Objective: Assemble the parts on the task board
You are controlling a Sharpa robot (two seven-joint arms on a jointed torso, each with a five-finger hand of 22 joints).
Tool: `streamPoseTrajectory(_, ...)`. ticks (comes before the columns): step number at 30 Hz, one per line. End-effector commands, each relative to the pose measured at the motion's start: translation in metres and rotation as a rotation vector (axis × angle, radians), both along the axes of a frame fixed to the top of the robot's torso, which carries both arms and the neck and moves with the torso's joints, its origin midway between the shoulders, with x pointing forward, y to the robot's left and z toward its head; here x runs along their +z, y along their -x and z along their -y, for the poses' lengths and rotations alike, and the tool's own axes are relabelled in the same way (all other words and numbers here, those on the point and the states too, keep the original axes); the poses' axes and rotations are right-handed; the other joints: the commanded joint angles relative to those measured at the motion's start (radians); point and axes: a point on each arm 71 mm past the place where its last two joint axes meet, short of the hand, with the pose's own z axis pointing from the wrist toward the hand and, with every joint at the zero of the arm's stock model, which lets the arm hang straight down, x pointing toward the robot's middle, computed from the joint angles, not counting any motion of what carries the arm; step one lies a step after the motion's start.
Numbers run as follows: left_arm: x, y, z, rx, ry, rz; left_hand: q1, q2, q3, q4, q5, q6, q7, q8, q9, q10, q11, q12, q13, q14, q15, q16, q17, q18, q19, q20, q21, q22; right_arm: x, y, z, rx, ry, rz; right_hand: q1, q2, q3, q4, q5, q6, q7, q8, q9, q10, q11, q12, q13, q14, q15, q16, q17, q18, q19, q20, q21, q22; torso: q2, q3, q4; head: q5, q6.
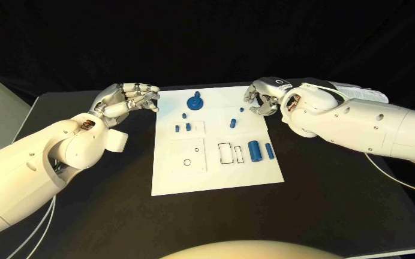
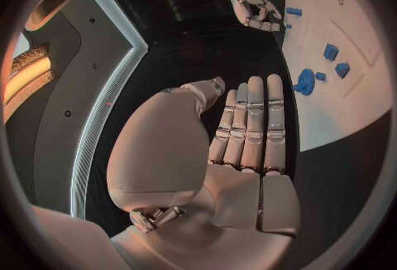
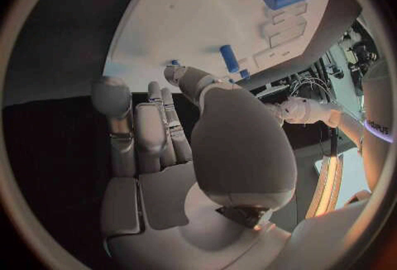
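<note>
The white task board [image 1: 216, 163] lies in the middle of the table. On it are a round blue part [image 1: 195, 101] near the far edge, several small blue pegs [image 1: 182, 128] and a thick blue cylinder [image 1: 254, 149] beside a thinner one [image 1: 269, 150]. My left hand [image 1: 129, 98] hovers off the board's far left corner, holding nothing; in the left wrist view its fingers [image 2: 252, 124] lie straight and together. My right hand [image 1: 262, 97] hangs over the far right corner, fingers bent down and holding nothing. A small peg [image 1: 241, 110] stands just beside its fingertips.
Black table [image 1: 328, 199] surrounds the board on all sides. The board [image 2: 347, 111] carries outlined slots [image 1: 230, 153] and a square recess [image 1: 189, 154]. My two white forearms come in over the table's left and right sides.
</note>
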Motion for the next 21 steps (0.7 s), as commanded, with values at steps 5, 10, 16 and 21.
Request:
streamPoseTrajectory(5, 0.005, 0.004, 0.001, -0.01, 0.075, 0.021, 0.019, 0.007, -0.004, -0.006, 0.001, 0.006, 0.003, 0.001, -0.002, 0.008, 0.003, -0.016, -0.003, 0.008, 0.0, -0.011, 0.001, 0.014, 0.012, -0.002, -0.007, -0.003, -0.009, -0.003, -0.007, -0.009, 0.087, 0.011, -0.001, -0.006, 0.0, 0.009, -0.004, -0.008, 0.001, -0.007, 0.002, -0.013, 0.001, -0.001, 0.002, 0.049, 0.009, 0.028, 0.022, -0.023, 0.009, 0.001, 0.024, 0.025, 0.001, 0.0002, 0.0009, 0.0, 0.001)
streamPoseTrajectory(10, 0.006, 0.004, 0.0, -0.004, 0.077, 0.021, 0.017, 0.006, -0.007, -0.005, 0.001, 0.006, 0.006, 0.001, -0.003, 0.006, 0.006, -0.022, -0.004, 0.009, 0.002, -0.014, 0.002, 0.013, 0.014, -0.001, -0.009, -0.005, -0.015, -0.003, -0.013, 0.002, 0.087, -0.006, 0.0, -0.001, 0.001, 0.014, -0.003, -0.006, 0.001, -0.006, 0.004, -0.011, 0.002, 0.001, 0.003, 0.051, 0.01, 0.051, 0.04, -0.026, 0.015, 0.002, 0.045, 0.049, 0.002, 0.0022, -0.0007, 0.001, 0.001)
streamPoseTrajectory(16, 0.006, 0.005, 0.0, -0.003, 0.078, 0.02, 0.015, 0.005, -0.009, -0.004, 0.0, 0.006, 0.007, 0.001, -0.004, 0.006, 0.007, -0.025, -0.004, 0.01, 0.002, -0.015, 0.002, 0.013, 0.015, -0.001, -0.01, -0.006, -0.019, -0.004, -0.019, 0.012, 0.082, -0.021, 0.002, 0.004, 0.009, 0.021, -0.002, 0.001, -0.001, -0.003, 0.009, 0.004, -0.001, 0.006, 0.006, 0.052, 0.009, 0.085, 0.065, -0.032, 0.023, 0.003, 0.079, 0.087, 0.001, 0.0019, -0.0007, 0.002, 0.0)
streamPoseTrajectory(21, 0.006, 0.005, 0.0, -0.003, 0.076, 0.017, 0.015, 0.005, -0.01, -0.003, 0.0, 0.005, 0.008, 0.0, -0.004, 0.006, 0.007, -0.026, -0.004, 0.01, 0.003, -0.016, 0.002, 0.013, 0.015, -0.001, -0.011, -0.006, -0.02, -0.004, -0.024, 0.022, 0.074, -0.032, 0.004, 0.008, 0.016, 0.026, -0.001, 0.011, -0.004, 0.002, 0.014, 0.016, -0.004, 0.008, 0.007, 0.052, 0.007, 0.102, 0.077, -0.034, 0.026, 0.002, 0.097, 0.107, 0.001, 0.0031, -0.0011, 0.002, -0.003)
